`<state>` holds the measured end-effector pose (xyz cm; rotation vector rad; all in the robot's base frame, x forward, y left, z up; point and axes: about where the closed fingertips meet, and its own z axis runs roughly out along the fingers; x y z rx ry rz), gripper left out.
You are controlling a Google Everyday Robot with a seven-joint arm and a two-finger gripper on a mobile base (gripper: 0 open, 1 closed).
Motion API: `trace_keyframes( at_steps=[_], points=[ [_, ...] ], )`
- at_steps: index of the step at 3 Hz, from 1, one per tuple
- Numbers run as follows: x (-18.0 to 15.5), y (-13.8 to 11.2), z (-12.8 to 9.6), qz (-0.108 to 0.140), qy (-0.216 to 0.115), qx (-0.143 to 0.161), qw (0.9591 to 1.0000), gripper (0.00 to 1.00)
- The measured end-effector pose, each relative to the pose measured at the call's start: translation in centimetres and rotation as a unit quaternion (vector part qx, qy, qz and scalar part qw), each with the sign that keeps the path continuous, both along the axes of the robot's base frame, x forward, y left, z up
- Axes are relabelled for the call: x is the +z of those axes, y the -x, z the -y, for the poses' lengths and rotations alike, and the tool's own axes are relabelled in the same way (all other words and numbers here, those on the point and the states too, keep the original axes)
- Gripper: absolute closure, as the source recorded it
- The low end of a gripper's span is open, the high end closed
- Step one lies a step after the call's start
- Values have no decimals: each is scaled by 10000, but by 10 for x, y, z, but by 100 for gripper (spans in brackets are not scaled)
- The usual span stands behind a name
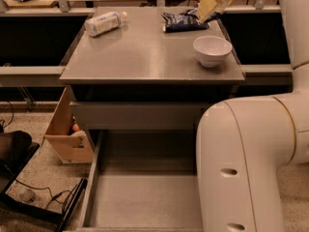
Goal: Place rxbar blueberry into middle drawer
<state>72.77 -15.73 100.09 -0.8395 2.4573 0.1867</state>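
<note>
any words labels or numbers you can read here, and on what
No text here is readable.
rxbar blueberry: pale print on the wrapper, too blurred to read.
bottle, lying on its side: label too blurred to read.
The gripper, at the bar's right end, shows no marking.

Gripper (209, 7) by right end of rxbar blueberry (180, 23) at back of countertop (145, 57), middle drawer (145, 199) open below

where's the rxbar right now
In the camera view the rxbar lies at the back right of the cabinet top, just behind the white bowl, with the gripper at its right end; a bottle lies at back left.
</note>
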Motion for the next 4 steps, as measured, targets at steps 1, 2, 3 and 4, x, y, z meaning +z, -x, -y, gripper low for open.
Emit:
trace_keyframes(
  at_steps=[1, 2, 3, 4],
  points=[
    [-4, 15, 0, -424, 178, -369, 9983, 100],
    [-4, 37, 8, -842, 218, -902, 9921, 100],
    [1, 75, 16, -1241, 34, -1355, 9830, 100],
    [10, 122, 27, -1468, -378, -1650, 9746, 100]
  ],
)
